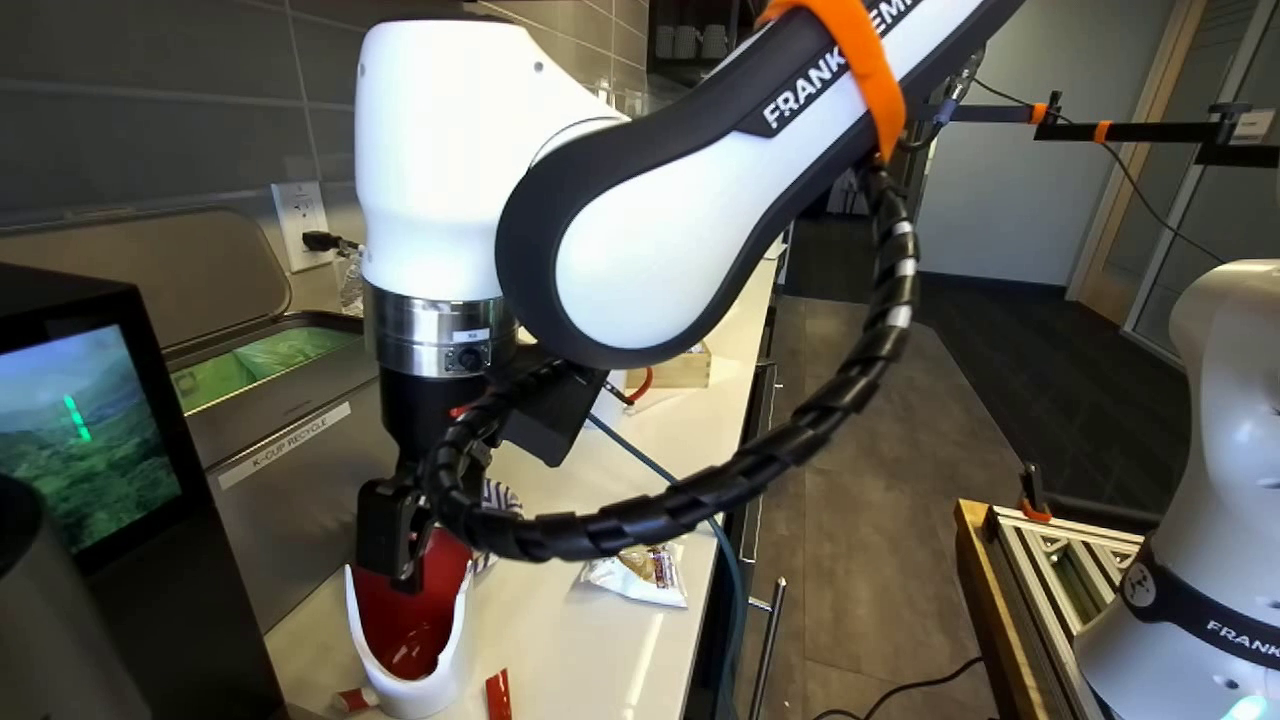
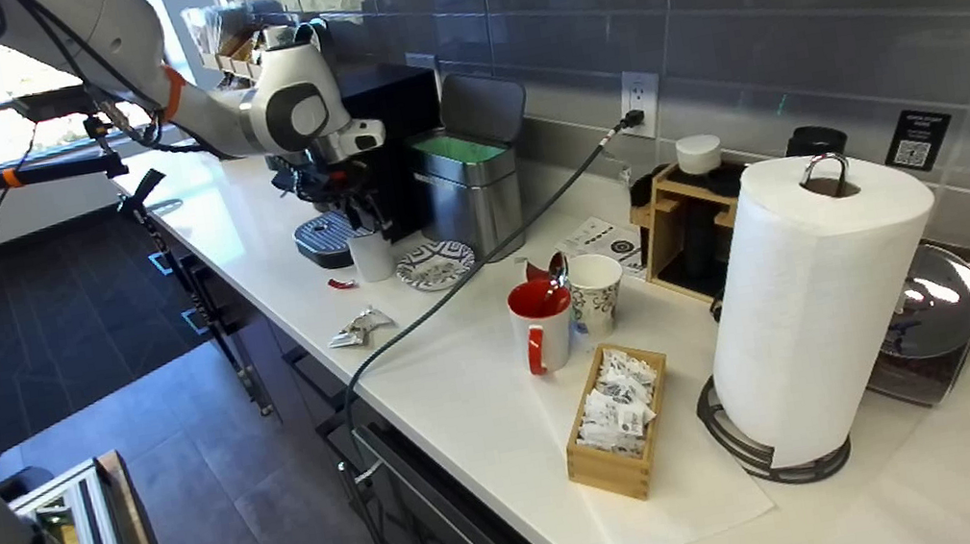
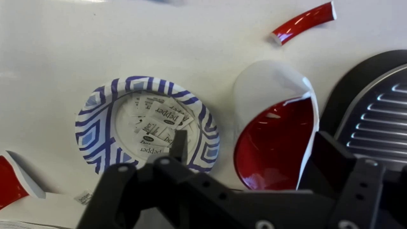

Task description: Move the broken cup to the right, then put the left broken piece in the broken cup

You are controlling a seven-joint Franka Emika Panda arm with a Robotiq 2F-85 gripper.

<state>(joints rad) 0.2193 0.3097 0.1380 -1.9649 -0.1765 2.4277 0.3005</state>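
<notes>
The broken cup [image 3: 276, 136] is white outside and glossy red inside, with an uneven whitish rim. It stands upright on the counter, and it shows in both exterior views [image 1: 415, 640] [image 2: 372, 257]. My gripper [image 3: 257, 144] is open above the cup, one finger over the plate side and one by the rim on the drip tray side; it also shows in both exterior views [image 1: 395, 560] [image 2: 365, 218]. A red curved handle piece [image 3: 303, 23] lies near the cup. A larger red shard [image 3: 9, 181] is cut off at the wrist view's left edge. It appears behind the mug in an exterior view [image 2: 535, 271].
A blue-and-white patterned plate [image 3: 87, 138] with pepper packets stands beside the cup. The drip tray [image 3: 378, 117] is on the cup's other side. A steel bin [image 2: 475, 210], snack packet [image 2: 361, 328], white mug [image 2: 545, 340], paper cup [image 2: 596, 293] and cable [image 1: 650, 466] are nearby.
</notes>
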